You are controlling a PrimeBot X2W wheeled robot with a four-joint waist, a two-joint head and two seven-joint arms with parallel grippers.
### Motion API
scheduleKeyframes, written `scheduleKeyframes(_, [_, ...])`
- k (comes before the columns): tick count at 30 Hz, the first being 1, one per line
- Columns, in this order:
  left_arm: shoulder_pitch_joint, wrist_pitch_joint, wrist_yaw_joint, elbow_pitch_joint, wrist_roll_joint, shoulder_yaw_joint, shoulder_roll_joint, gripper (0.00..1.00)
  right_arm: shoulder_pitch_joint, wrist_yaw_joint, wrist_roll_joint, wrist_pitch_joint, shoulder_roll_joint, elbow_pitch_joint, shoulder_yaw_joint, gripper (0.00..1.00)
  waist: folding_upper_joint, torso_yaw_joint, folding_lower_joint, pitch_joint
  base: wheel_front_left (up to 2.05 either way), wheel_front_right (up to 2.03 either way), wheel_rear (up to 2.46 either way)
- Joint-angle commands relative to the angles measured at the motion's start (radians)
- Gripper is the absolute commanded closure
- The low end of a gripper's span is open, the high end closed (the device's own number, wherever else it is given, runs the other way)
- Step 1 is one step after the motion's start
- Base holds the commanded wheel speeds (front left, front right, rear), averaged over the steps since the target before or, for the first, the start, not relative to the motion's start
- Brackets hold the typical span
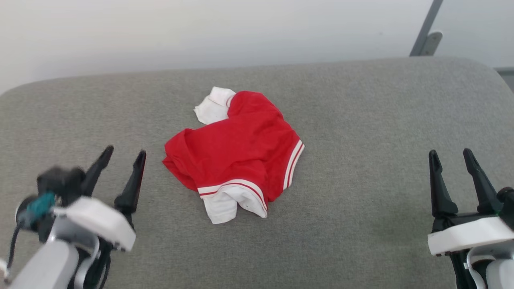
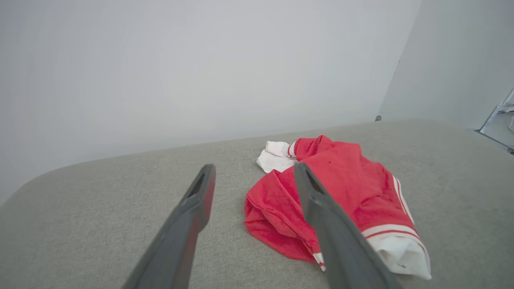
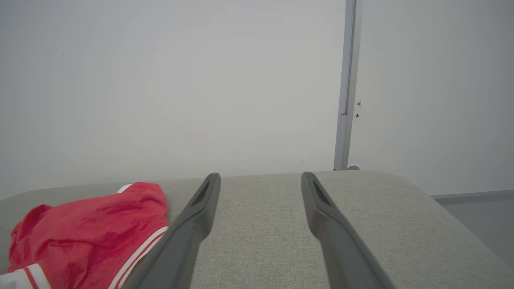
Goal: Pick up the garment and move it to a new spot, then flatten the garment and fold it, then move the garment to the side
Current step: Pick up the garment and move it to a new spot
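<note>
The garment (image 1: 237, 148) lies crumpled in a heap at the middle of the grey cushioned surface (image 1: 361, 120), red with white sleeve ends and red-and-white stripe trim; its numerals are hidden in the folds. My left gripper (image 1: 125, 154) hovers open at the lower left, a short way left of the heap. In the left wrist view the garment (image 2: 341, 192) sits just beyond and right of my open left gripper (image 2: 253, 172). My right gripper (image 1: 451, 154) stands open at the lower right, well clear of the cloth. In the right wrist view the garment (image 3: 92, 224) lies left of that open gripper (image 3: 261, 178).
A pale wall (image 1: 200, 32) runs behind the surface's far edge. A grey metal post (image 1: 426, 28) stands at the back right, also seen as a post (image 3: 347, 84) in the right wrist view. Bare grey fabric surrounds the heap on all sides.
</note>
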Motion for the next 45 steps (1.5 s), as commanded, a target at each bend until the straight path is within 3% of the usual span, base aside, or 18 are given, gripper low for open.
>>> scheduleKeyframes(1, [0.044,-0.045,0.015,-0.014,0.012,0.011,0.003,0.00,0.016,-0.001,-0.010,-0.004,-0.002,0.002,-0.005,0.00,-0.0001,0.019,0.0000,-0.022,0.00,0.00,0.00])
scheduleKeyframes(8, [0.201,-0.152,0.055,-0.061,0.015,0.072,-0.008,0.00,0.047,-0.001,-0.023,-0.007,0.009,-0.004,-0.016,0.00,-0.0001,0.050,0.0000,-0.056,0.00,0.00,0.00])
scheduleKeyframes(19, [0.364,-0.166,0.019,-0.076,0.083,0.237,-0.096,0.00,0.080,-0.001,-0.031,-0.011,0.011,-0.008,-0.025,0.00,-0.0001,0.077,0.0000,-0.085,0.00,0.00,0.00])
scheduleKeyframes(32, [0.439,-0.166,-0.118,-0.104,0.217,0.422,-0.266,0.00,0.098,-0.001,-0.041,-0.023,0.026,0.005,-0.034,0.00,-0.0001,0.086,0.0000,-0.098,0.00,0.00,0.00])
scheduleKeyframes(45, [0.436,-0.166,-0.183,-0.077,0.285,0.492,-0.334,0.00,0.119,-0.001,-0.039,-0.040,0.050,0.021,-0.051,0.00,-0.0001,0.065,0.0000,-0.102,0.00,0.00,0.00])
